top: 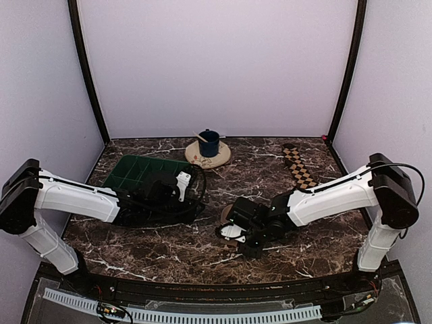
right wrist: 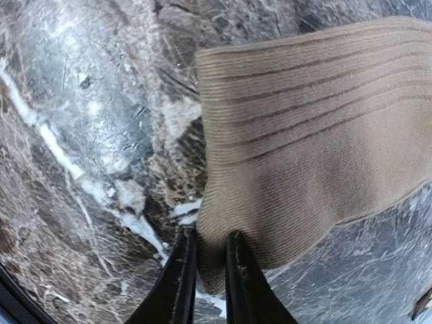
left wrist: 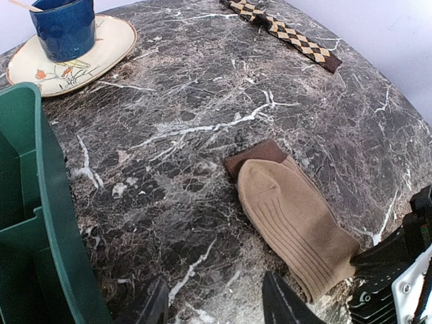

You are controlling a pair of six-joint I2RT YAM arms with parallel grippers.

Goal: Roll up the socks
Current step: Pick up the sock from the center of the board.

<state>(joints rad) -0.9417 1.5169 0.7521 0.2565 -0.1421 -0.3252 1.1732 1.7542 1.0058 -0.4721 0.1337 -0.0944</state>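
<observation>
A plain tan-brown sock (left wrist: 297, 229) lies flat on the marble table, its dark brown cuff (left wrist: 256, 156) toward the back. My right gripper (right wrist: 206, 253) is shut on the near edge of this tan sock (right wrist: 310, 135), with a fold of fabric pinched between its two fingers. From above, only a bit of the tan sock (top: 223, 214) shows beside the right wrist. My left gripper (left wrist: 216, 307) hangs open just left of the sock, with only bare table between its fingers. The brown-and-cream checkered sock (top: 298, 167) lies stretched out flat at the back right (left wrist: 283, 30).
A green compartment tray (top: 131, 169) sits at the left under the left arm, its wall (left wrist: 47, 202) close to the left gripper. A blue cup (top: 208, 143) with a stick in it stands on a cream plate (top: 219, 158) at the back centre. Pale walls enclose the table.
</observation>
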